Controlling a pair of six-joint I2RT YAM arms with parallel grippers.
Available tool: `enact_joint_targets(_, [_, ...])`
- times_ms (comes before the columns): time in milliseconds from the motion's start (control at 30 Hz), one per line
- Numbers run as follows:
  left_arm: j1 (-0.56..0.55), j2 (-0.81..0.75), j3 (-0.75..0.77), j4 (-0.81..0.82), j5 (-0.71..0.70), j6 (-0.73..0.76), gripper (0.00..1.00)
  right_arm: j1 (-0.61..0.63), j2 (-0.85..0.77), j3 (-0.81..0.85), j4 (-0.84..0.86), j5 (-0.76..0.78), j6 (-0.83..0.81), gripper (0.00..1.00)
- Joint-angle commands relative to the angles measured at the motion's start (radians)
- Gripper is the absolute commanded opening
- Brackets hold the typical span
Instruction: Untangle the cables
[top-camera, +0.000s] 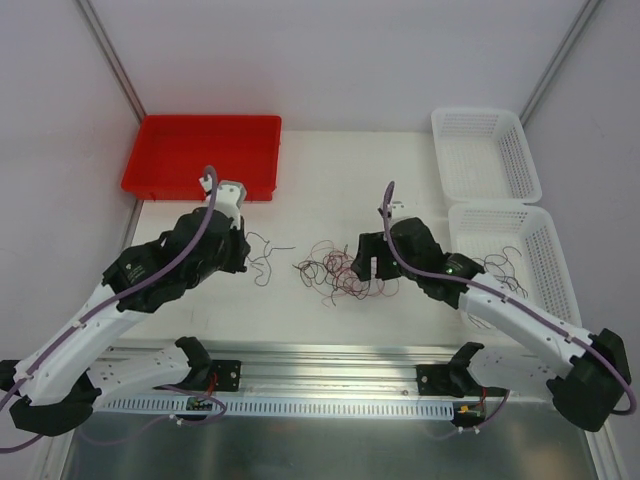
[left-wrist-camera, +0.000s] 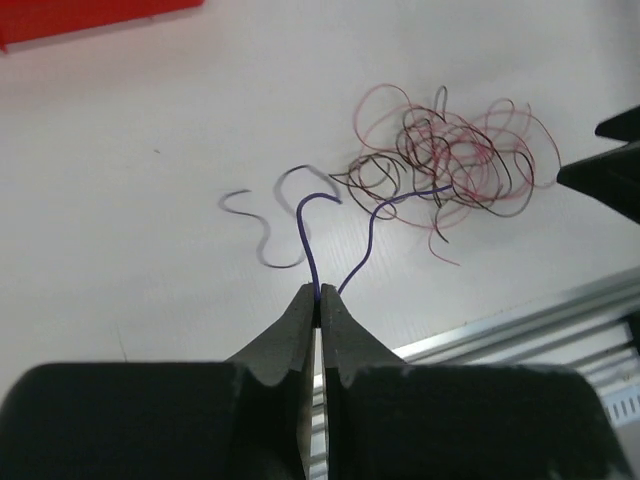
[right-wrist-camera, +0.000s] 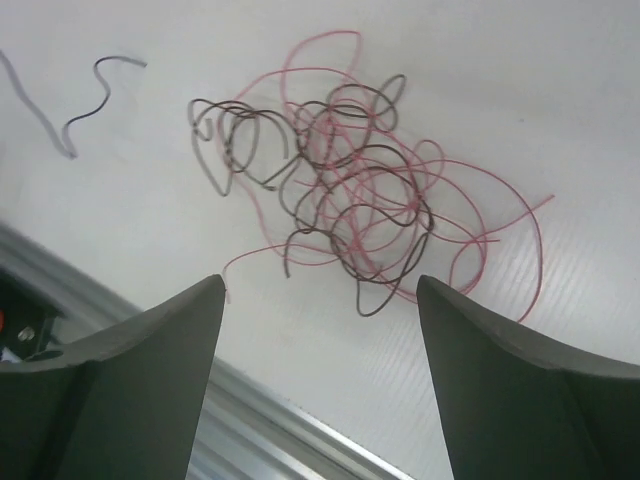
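Passing the freed purple wire (left-wrist-camera: 308, 250) to the right gripper looks like the step; tangle sits mid table (top-camera: 310, 195); left gripper (left-wrist-camera: 318, 298) is clamped on that wire; best drawn leftward, slow and low, so loops slip free; right gripper (right-wrist-camera: 320, 290) hangs wide open over the tangle, holding nothing; it could take the wire. Count: one tangle, pink and dark strands uncountable; one red tray (top-camera: 205, 155); two white baskets (top-camera: 485, 150).

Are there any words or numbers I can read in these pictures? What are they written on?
None can be read anywhere.
The red plastic tray, the far white mesh basket, the near white mesh basket and the thin tangled cables carry no lettering.
The small wired board by the near metal rail is too small to read.
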Motion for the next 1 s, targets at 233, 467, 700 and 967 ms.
enact_joint_targets(233, [-0.003,0.028,-0.094,0.157,0.508,0.229,0.0,0.054,-0.147,0.053,0.107,-0.378,-0.137,0.82])
enact_joint_targets(467, [-0.006,0.051,-0.134,0.192,0.682,0.274,0.0,0.116,-0.083,0.068,0.261,-0.52,-0.157,0.82])
enact_joint_targets(700, [-0.009,0.054,-0.14,0.217,0.717,0.297,0.0,0.18,0.008,0.113,0.319,-0.518,-0.195,0.82])
enact_joint_targets(967, [-0.009,0.037,-0.16,0.237,0.745,0.303,0.0,0.197,0.129,0.122,0.384,-0.503,-0.198,0.7])
